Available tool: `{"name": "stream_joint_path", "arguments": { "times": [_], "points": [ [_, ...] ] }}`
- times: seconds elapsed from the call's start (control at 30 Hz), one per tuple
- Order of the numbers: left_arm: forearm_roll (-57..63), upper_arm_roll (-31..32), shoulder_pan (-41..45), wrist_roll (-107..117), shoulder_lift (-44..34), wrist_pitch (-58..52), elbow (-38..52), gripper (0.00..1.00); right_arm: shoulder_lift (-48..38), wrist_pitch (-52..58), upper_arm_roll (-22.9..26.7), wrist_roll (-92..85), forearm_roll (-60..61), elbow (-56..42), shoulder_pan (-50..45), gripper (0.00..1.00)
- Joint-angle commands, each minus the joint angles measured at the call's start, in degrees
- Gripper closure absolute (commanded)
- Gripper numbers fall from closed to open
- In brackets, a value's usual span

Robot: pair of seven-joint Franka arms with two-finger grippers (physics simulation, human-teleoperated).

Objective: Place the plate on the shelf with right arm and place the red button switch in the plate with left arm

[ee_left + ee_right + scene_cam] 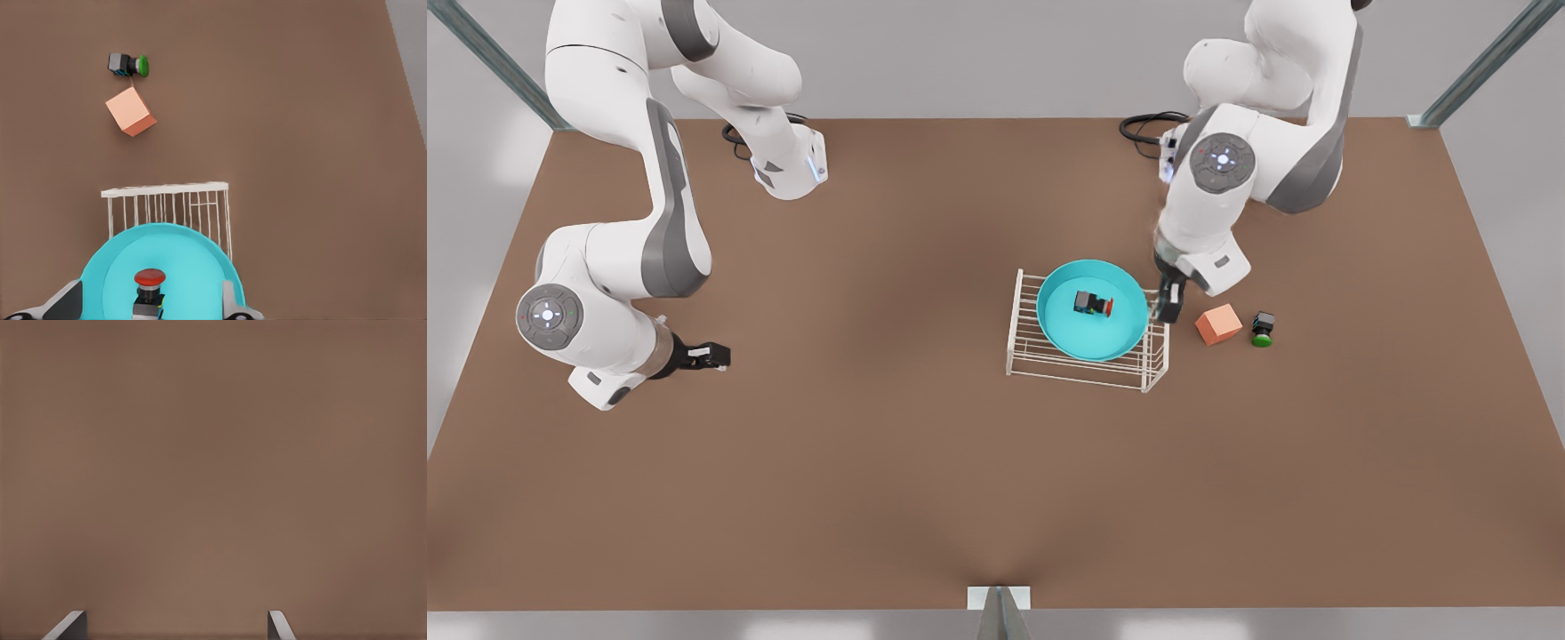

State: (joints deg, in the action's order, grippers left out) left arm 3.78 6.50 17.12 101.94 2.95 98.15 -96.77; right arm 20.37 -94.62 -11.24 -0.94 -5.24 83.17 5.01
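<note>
Front view high overhead, wrist views looking down at table [871, 444]

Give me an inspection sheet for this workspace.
Surface: brown table, flat.
Job's things: plate sits on the shelf; red button switch lies in the plate.
Clutter: orange block and green-capped switch on the table beside the shelf.
End effectors: left end effector open at the plate's rim; right end effector open, waiting at the front view's left.
Cables: black cables at the arm bases.
Surroundings: metal frame struts.
</note>
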Motion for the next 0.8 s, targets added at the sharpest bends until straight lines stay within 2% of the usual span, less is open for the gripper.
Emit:
{"name": "stream_joint_path", "arguments": {
  "times": [0.0, 0.03, 0.07, 0.1, 0.2, 0.77],
  "points": [
    [-3.42, -4.91, -6.05, -102.35, -0.22, -15.62, 3.08, 0.0, -0.07, 0.05, -0.01, -0.64, 0.06, -0.03, 0.0, 0.0],
    [-3.33, -7.02, -6.14, -105.9, -0.05, -14.83, 2.73, 0.0, -0.07, 0.05, -0.01, -0.64, 0.06, -0.03, 0.08, 0.0],
    [-4.12, -7.2, -6.31, -106.25, -0.22, -9.04, -0.35, 0.0, -0.07, 0.05, 0.08, -0.64, 0.06, -0.03, 0.08, 0.0],
    [-3.51, -6.76, -6.14, -105.63, 1.01, -8.32, 1.05, 0.0, -0.07, 0.05, 0.08, -0.64, 0.06, -0.03, 0.08, 0.0],
    [-4.65, -5.62, -5.61, -105.54, 3.65, -7.36, 3.17, 0.0, -0.07, 0.49, -0.01, -0.64, -0.12, -0.03, 0.44, 0.0],
    [-6.32, -6.06, -6.49, -105.81, 4.17, -7.45, 4.39, 0.0, -0.07, 0.49, -0.01, -0.64, -0.12, -0.03, 0.44, 0.0]
  ]
}}
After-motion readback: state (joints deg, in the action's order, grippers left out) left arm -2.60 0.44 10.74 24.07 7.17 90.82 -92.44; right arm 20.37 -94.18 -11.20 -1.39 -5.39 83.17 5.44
